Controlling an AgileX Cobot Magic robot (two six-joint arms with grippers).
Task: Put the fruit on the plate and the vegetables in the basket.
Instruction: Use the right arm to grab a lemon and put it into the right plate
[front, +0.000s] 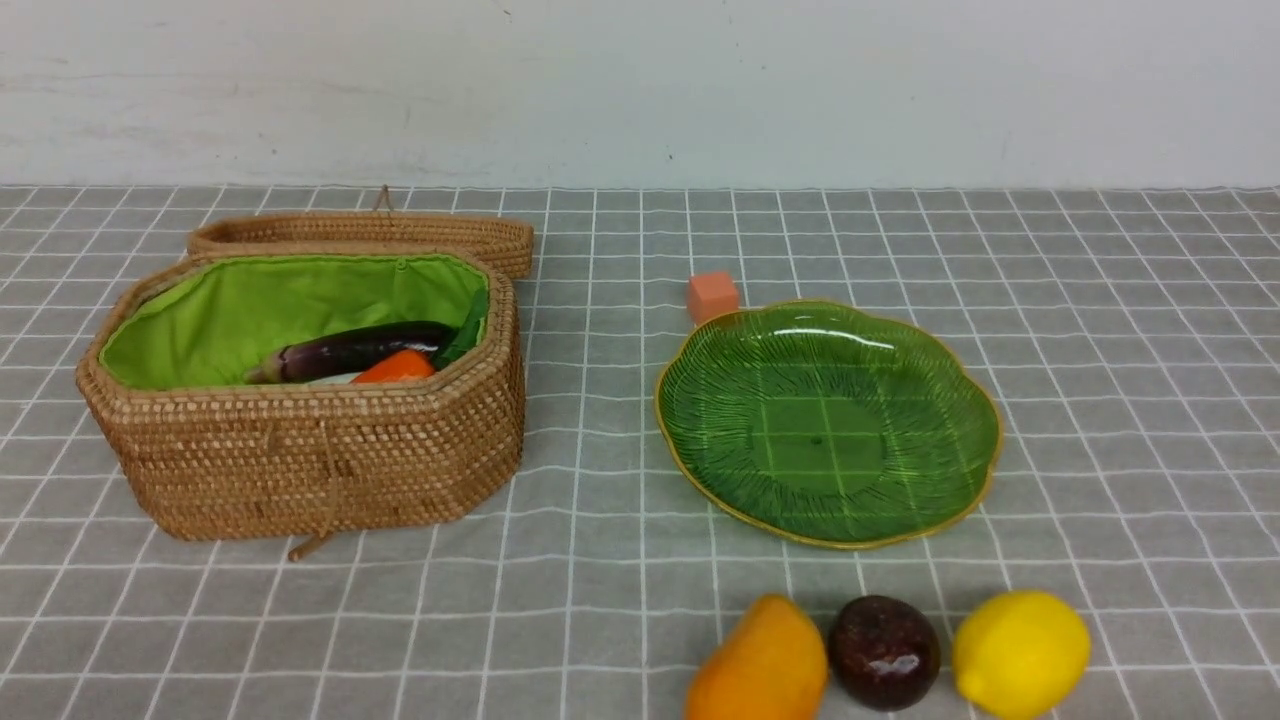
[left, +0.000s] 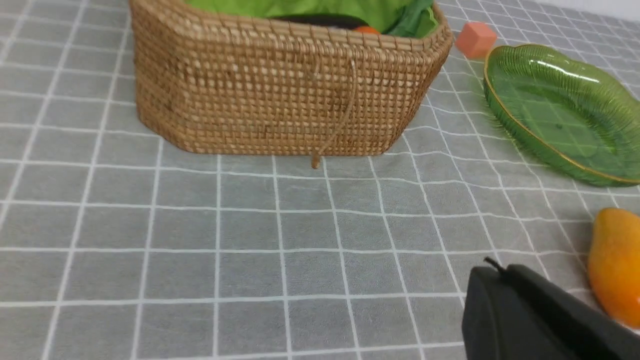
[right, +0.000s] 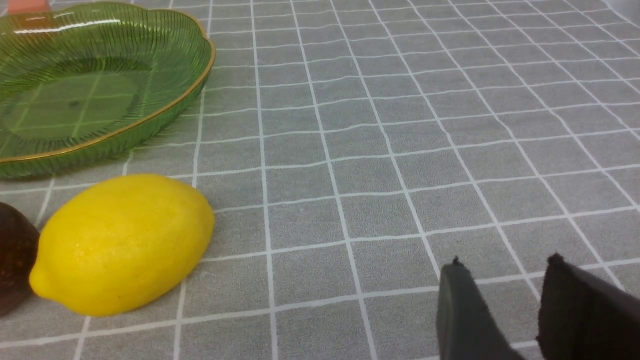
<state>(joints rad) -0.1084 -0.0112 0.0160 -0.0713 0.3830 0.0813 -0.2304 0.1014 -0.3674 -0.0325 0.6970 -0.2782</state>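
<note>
Lying apart from right claw (right: 505, 262), lemon (right: 122, 245); mango (left: 617, 265) beside closed left claw (left: 495, 272)

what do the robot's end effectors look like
Only the finger ends show. The left end effector is a matte black rounded wedge with a tiny nub at its tip. The right end effector has two dark grey flat fingers tapering to small points. No cables or markings show, nor the arms.

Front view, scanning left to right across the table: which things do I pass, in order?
basket → mango → dark maroon fruit → lemon. The plate and the orange cube sit farther back above the fruit row and overlap it sideways, so they are left out.
</note>
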